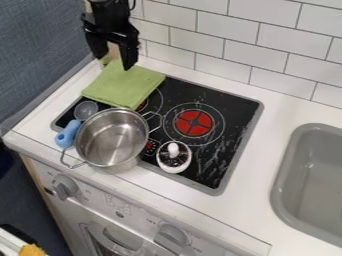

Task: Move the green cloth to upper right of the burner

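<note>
Where the green cloth [123,87] lay: flat over the far left corner of the stove [234,112], its near edge beside the pot [112,137].
Fingers [128,57]: open, spread apart, above the cloth's far edge; whether a tip touched it, I could not tell.
Cloth from fingers: below me, with most of it spreading toward the near side; it looked almost square, so no long axis gave me a clear line to close across.
Burner [194,123]: right of the cloth and nearer the camera; I took its upper right as the goal, toward the stove's far right corner.
Carry: I judged that a pinch at the far edge, a lift and a rightward swing suited, since dragging risked a snag on the pot.
</note>
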You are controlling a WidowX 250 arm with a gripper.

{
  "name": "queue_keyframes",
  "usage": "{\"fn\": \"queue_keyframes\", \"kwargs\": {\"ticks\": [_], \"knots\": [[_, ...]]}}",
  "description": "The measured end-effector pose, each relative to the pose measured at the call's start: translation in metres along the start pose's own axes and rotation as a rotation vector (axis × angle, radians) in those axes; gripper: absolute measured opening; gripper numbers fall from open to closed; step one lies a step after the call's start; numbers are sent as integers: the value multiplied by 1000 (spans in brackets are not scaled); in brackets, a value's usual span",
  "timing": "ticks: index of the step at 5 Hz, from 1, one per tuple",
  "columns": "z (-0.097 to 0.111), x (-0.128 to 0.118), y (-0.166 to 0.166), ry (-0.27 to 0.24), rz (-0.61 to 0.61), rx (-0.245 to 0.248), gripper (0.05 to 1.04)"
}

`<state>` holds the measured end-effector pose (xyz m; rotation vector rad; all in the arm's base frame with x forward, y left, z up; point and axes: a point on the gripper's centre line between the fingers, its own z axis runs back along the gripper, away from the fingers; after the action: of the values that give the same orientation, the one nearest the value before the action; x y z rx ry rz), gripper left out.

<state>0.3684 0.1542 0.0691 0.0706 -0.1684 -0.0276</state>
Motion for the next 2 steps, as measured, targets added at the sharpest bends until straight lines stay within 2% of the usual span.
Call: {"fn": "queue_keyframes", "kwargs": {"ticks": [1, 2], "knots": [[-11, 4, 8, 22, 50, 4, 1001], [-26, -1, 12, 76, 70, 10, 1001]]}}
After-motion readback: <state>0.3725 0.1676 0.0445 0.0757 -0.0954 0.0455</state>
